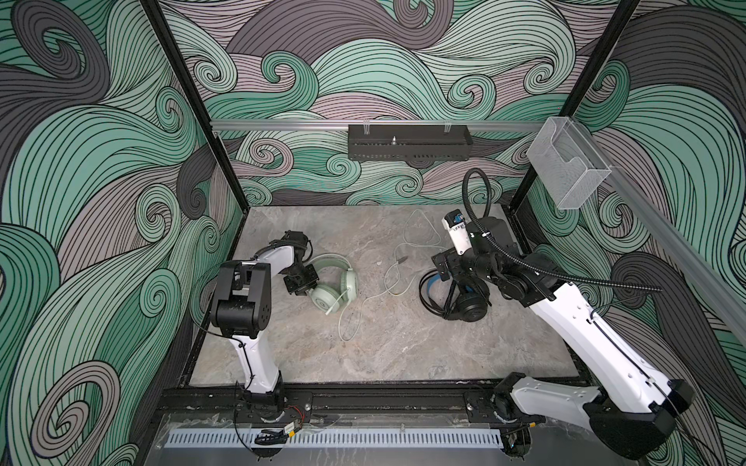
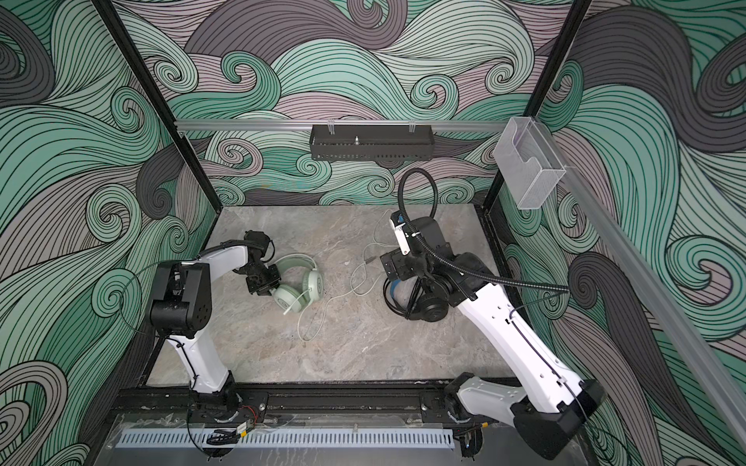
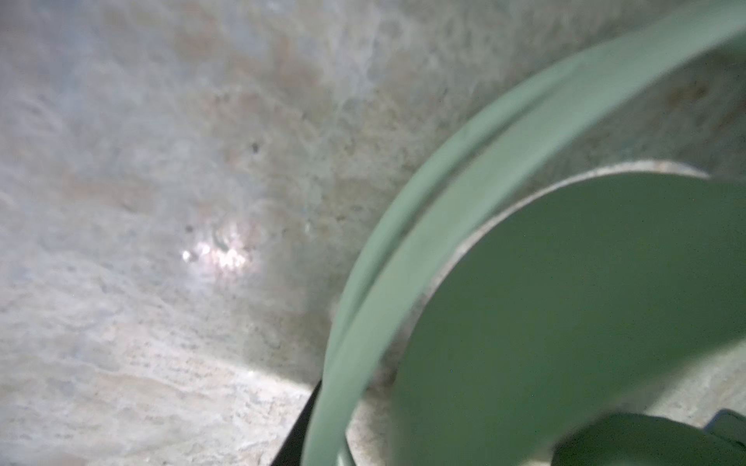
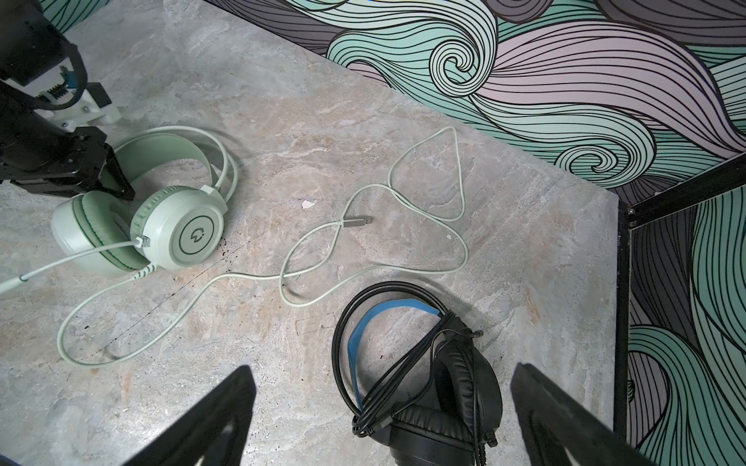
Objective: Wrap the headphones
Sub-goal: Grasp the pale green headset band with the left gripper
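left gripper (image 1: 310, 285) reaches down at mint headset (image 1: 323, 297), grip unclear; right gripper (image 4: 381, 375) hovers open

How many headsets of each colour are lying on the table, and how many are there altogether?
Mint-green headset: 1
Black headset: 1
Total: 2
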{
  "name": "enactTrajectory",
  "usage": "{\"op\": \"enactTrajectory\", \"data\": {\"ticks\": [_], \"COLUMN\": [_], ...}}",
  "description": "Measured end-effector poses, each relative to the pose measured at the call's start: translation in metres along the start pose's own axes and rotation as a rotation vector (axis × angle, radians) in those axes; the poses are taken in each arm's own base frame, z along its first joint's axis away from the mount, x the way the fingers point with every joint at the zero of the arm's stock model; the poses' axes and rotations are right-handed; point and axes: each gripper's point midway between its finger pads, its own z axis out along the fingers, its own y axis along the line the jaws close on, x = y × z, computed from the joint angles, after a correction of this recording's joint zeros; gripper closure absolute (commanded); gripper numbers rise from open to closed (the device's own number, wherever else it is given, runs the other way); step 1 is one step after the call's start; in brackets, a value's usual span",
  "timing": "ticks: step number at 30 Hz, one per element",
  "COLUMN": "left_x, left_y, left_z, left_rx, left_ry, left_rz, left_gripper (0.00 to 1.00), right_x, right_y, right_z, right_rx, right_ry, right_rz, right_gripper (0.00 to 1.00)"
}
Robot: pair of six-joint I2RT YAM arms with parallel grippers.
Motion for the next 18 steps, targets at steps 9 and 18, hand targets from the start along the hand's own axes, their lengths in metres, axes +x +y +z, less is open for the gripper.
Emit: {"op": "enactTrajectory", "data": {"ticks": [9, 18], "left_x": [0.052, 0.112], "left_y": [-0.033, -0.067], "left_z": [0.005, -0.008], "left_rx": [0.037, 0.101], "left_ry": [0.006, 0.018], "left_rz": [0.043, 0.152], "left_gripper": [0.53, 0.35], "right_x": [-0.002, 0.003], "right_y": [0.000, 0.000], "right_z": [0.001, 0.000], "right_rx": [0.001, 0.000], "right_ry": [-0.011, -0.009], "right_rz": [0.003, 0.002], "right_gripper": [0.00, 0.00]}}
